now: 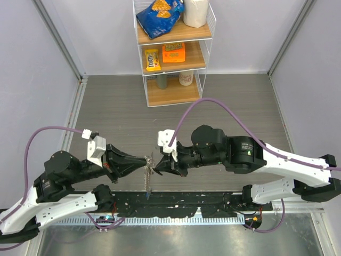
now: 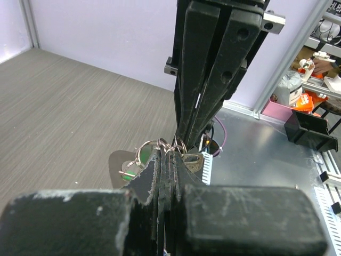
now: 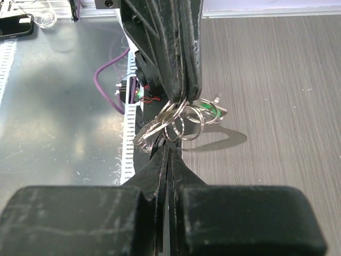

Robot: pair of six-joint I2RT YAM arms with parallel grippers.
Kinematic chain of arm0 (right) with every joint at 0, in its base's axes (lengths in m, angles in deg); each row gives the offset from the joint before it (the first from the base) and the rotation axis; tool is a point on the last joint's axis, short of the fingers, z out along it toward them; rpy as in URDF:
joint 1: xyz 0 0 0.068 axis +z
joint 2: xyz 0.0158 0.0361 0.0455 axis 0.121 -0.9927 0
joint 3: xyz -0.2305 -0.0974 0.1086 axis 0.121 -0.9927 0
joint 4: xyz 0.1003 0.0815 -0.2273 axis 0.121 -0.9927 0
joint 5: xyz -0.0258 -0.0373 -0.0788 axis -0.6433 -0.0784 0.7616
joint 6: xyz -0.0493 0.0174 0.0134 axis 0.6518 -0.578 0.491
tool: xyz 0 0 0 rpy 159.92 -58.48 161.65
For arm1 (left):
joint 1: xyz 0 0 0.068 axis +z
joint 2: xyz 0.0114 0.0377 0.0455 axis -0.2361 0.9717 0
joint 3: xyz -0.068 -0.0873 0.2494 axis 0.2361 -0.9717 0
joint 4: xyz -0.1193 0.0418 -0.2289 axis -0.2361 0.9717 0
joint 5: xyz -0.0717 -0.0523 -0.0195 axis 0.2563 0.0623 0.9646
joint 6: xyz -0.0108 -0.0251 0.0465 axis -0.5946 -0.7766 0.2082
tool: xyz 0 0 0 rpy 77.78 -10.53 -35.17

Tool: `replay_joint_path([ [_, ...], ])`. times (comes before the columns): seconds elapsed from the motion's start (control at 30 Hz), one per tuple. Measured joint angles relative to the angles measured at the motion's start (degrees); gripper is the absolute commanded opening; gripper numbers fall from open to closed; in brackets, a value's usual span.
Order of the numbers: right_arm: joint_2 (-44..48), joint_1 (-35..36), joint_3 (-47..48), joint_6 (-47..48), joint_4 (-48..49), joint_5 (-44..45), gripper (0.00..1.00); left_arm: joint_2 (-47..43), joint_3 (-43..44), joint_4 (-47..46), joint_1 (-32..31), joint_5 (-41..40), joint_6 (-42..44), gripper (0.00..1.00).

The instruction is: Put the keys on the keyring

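Note:
The keyring (image 1: pixel 151 160) is a bunch of thin silvery loops held in the air between my two gripper tips, with a chain-like strand (image 1: pixel 147 184) hanging below. In the left wrist view the loops (image 2: pixel 157 145) sit at my fingertips, with a green key (image 2: pixel 129 174) to the left and a dull metal key (image 2: pixel 193 161) to the right. My left gripper (image 2: pixel 169 153) is shut on the loops. My right gripper (image 3: pixel 170 147) faces it tip to tip and is shut on the loops (image 3: pixel 180 120); the green key (image 3: pixel 211 112) hangs behind them. The blue key is visible at the bottom of the strand.
A white wire shelf rack (image 1: pixel 173 50) with snack bags and boxes stands at the back of the grey wood-grain table (image 1: pixel 117 106). A metal plate (image 1: pixel 176 237) and black rail (image 1: pixel 181 202) run along the near edge. Black bins (image 2: pixel 310 131) stand to the right.

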Motion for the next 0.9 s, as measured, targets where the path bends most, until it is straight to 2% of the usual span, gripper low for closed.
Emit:
replay_joint_path([
  [0.1, 0.3, 0.0, -0.9, -0.4, 0.3, -0.9, 0.05, -0.2, 0.0, -0.4, 0.0, -0.6, 0.0, 0.0],
  [0.23, 1.1, 0.0, -1.6, -1.0, 0.7, -0.9, 0.3, -0.3, -0.1, -0.5, 0.0, -0.9, 0.0, 0.0],
  [0.3, 2.0, 0.0, -1.8, -1.0, 1.1, -0.4, 0.36, -0.3, -0.2, -0.5, 0.0, -0.9, 0.0, 0.0],
  [0.63, 4.3, 0.0, -1.2, -0.8, 3.7, 1.0, 0.47, -0.3, -0.4, -0.6, 0.0, -0.9, -0.2, 0.0],
  [0.9, 1.3, 0.0, 0.2, 2.5, 4.5, 1.0, 0.49, -0.4, -0.6, -0.9, 0.0, -0.9, -0.2, 0.0],
])
